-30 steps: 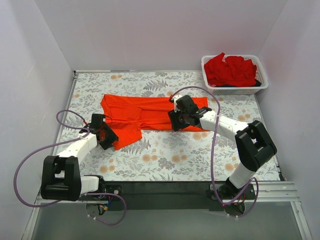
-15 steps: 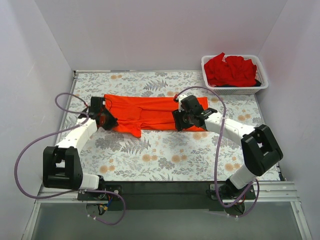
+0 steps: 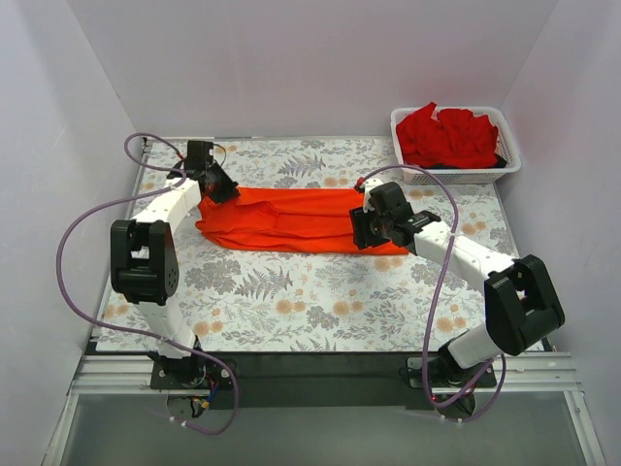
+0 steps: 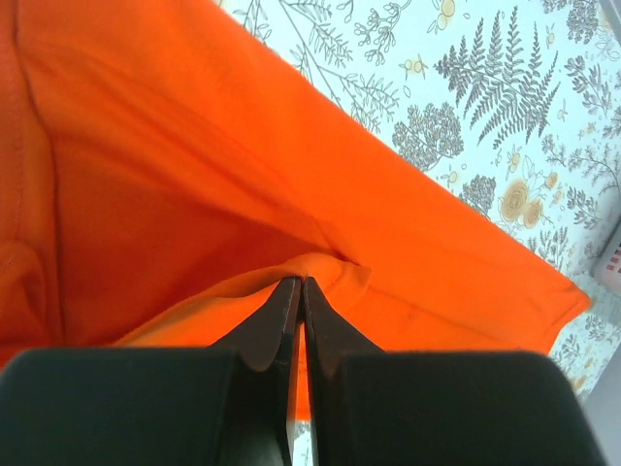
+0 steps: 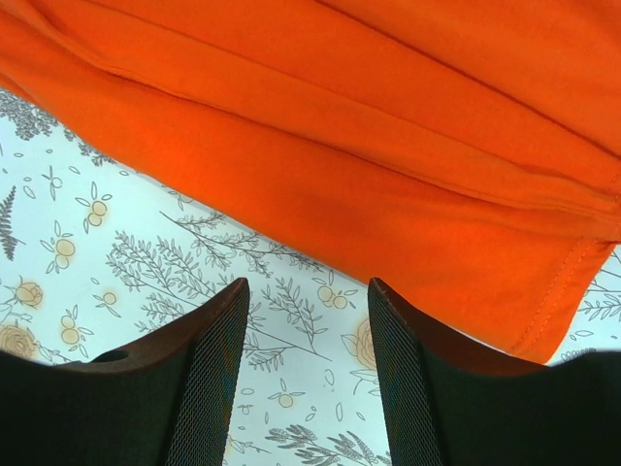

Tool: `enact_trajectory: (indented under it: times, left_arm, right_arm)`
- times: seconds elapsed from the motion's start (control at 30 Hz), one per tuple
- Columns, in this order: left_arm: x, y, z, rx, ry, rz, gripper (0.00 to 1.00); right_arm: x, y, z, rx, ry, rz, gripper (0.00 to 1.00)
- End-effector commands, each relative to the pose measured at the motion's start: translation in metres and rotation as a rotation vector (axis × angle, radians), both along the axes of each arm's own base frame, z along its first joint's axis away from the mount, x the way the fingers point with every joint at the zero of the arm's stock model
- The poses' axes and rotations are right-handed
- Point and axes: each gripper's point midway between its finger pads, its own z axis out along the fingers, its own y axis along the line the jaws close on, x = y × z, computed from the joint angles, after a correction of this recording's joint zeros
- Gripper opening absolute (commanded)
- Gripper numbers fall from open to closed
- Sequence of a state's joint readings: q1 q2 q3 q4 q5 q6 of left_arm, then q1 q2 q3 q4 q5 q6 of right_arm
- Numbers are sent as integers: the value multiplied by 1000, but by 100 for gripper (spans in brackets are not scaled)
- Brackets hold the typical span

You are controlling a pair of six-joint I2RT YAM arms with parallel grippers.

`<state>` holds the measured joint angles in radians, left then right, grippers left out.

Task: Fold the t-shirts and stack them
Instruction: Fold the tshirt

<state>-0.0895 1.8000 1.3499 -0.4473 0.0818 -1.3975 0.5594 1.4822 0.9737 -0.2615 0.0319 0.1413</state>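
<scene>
A bright orange-red t-shirt (image 3: 286,218) lies folded into a long band across the middle of the floral table. My left gripper (image 3: 219,184) is at the shirt's far left corner, shut on a fold of the orange cloth (image 4: 325,272). My right gripper (image 3: 361,231) is open and empty at the shirt's right end, its fingers (image 5: 209,340) over bare table just off the shirt's near edge (image 5: 320,204). Deeper red t-shirts (image 3: 446,136) lie heaped in the basket at the back right.
A white mesh basket (image 3: 509,160) stands at the back right corner. White walls close the table on the left, back and right. Purple cables loop from both arms. A black strip runs along the near edge (image 3: 310,364).
My left gripper carried the shirt's near-left flap up and back to the far left corner, folding the shirt into a narrow band. My right gripper shifted slightly right.
</scene>
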Motion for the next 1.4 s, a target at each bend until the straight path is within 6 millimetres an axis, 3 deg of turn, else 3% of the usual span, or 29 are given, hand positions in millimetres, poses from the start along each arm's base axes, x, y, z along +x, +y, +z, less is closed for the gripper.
enact_trajectory:
  times: [0.0, 0.03, 0.47, 0.63, 0.73, 0.77, 0.87, 0.97, 1.13, 1.17, 1.2, 1.27, 1.37]
  left_arm:
    - [23, -10, 27, -11, -85, -53, 0]
    - [26, -11, 20, -13, -72, -56, 0]
    - [62, -32, 28, -75, -159, -151, 0]
    - [67, -33, 10, -76, -136, -152, 7]
    - [68, -31, 17, -65, -154, -145, 34]
    - [67, -30, 18, -56, -156, -140, 54]
    - [63, -19, 41, -14, -204, -109, 75]
    - [46, -4, 66, 21, -246, -64, 80]
    - [0, 42, 73, 63, -230, 86, 80]
    - [-16, 51, 52, 82, -178, 119, 78]
    - [-27, 60, 59, 85, -190, 148, 77]
    - [-53, 76, 32, 82, -123, 186, 73]
    - [-78, 93, 16, 74, -85, 229, 65]
  right_arm:
    - [6, -6, 7, -2, -40, -9, 58]
    - [6, -7, 7, -3, -39, -10, 58]
    - [20, -23, -3, -2, -4, -108, 58]
    - [23, -26, -1, 3, -8, -119, 58]
    - [25, -29, -1, 3, -8, -131, 58]
    - [26, -31, -2, 6, -5, -139, 58]
    - [28, -40, -3, 25, 12, -175, 58]
    - [31, -53, -3, 55, 24, -220, 58]
    - [34, -77, -5, 137, 62, -323, 57]
    - [36, -84, -7, 168, 82, -361, 57]
    - [35, -88, -12, 180, 94, -381, 57]
    - [34, -96, -17, 224, 128, -426, 56]
    - [32, -105, -29, 262, 176, -476, 52]
